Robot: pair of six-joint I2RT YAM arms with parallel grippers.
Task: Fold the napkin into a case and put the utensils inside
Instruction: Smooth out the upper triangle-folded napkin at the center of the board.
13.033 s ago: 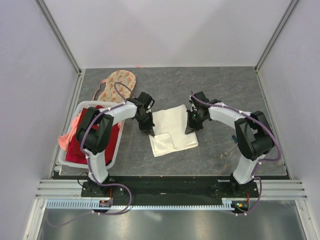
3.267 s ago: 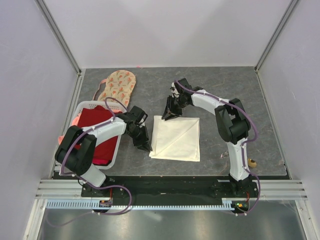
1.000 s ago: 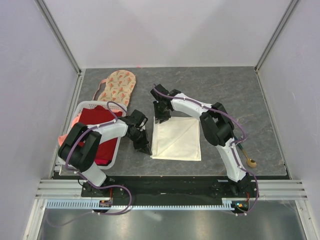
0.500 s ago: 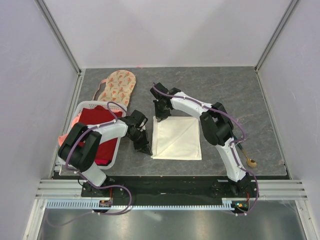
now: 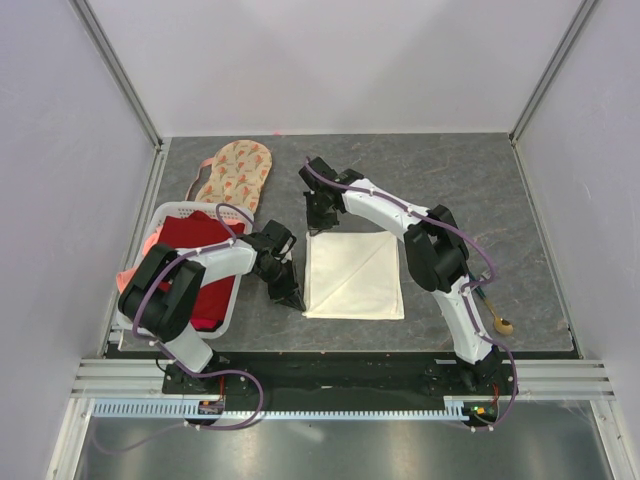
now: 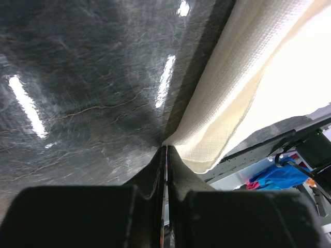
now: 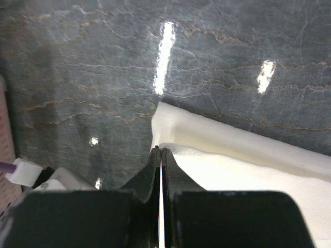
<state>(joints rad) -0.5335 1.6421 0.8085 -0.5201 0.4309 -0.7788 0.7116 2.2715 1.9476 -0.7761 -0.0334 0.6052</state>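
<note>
1. The napkin (image 5: 355, 275) lies flat in the middle of the table (image 5: 480, 190), folded into a layered square with a diagonal crease showing on top.
2. We see the left gripper (image 5: 292, 298) at the napkin's near left corner, jaws pressed together and pinching the cloth edge, which rises a little from the tips.
3. The right gripper (image 5: 318, 226) sits at the far left corner, its arm reaching across from the right; its jaws are likewise closed, with the upper layer's corner caught between them.
4. A spoon (image 5: 498, 321) lies near the table's right edge, well apart from the napkin, beside the right arm's base link.
5. A floral cloth (image 5: 235, 170) lies far left on the table.
6. A white basket (image 5: 180, 208) at the left holds a red cloth (image 5: 195, 235), and a pink cloth (image 5: 128, 280) hangs over its left rim.
</note>
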